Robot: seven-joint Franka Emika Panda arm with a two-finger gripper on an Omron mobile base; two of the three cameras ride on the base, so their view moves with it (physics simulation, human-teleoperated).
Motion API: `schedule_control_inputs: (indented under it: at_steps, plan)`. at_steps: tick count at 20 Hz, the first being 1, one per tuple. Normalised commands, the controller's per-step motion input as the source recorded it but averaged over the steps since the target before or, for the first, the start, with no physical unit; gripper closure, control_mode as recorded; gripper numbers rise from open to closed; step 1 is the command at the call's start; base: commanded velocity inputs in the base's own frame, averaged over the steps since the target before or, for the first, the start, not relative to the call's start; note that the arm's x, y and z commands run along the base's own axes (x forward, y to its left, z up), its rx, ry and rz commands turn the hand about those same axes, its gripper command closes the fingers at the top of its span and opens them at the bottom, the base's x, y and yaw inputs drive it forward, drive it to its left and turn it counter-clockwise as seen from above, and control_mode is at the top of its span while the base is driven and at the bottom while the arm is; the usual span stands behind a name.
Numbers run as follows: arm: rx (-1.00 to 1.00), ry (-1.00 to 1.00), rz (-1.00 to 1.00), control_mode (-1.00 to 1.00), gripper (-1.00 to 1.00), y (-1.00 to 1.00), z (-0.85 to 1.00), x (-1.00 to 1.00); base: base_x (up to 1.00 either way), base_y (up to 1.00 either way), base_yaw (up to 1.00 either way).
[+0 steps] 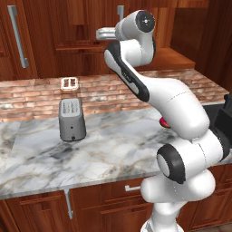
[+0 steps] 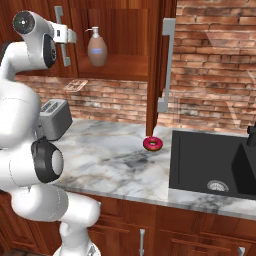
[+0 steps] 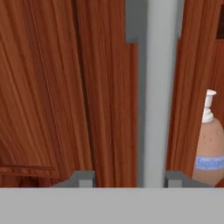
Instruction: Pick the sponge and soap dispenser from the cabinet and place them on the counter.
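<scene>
Gripper [image 3: 124, 179] jaws straddle the long grey bar handle [image 3: 157, 87] of the dark reddish-brown wooden cabinet [image 3: 65, 87], likely to swing its door; tan egg-shaped soap dispenser [image 2: 97, 47] on shelf inside

soap dispenser [image 2: 97, 48] in cabinet [image 2: 127, 30], toaster [image 1: 71, 118] on counter [image 1: 113, 149], doughnut [image 2: 152, 144] probably rightward

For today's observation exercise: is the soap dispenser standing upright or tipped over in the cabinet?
Upright. The soap dispenser stands on the cabinet shelf with its pump nozzle pointing straight up.
</scene>
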Motion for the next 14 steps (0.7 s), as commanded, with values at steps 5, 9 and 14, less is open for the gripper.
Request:
schedule_control_inputs:
  at_steps: [5,9,14]
  plan:
    - [0.03,0.13,0.02,-1.0,1.0,0.0,-0.23,0.24,0.0,0.0,0.0]
    - [0.03,0.08,0.0,-1.0,1.0,0.16,-0.34,0.04,0.0,0.0,0.0]
    - [0.02,0.05,0.0,-1.0,1.0,0.45,-0.44,-0.01,0.0,0.0,0.0]
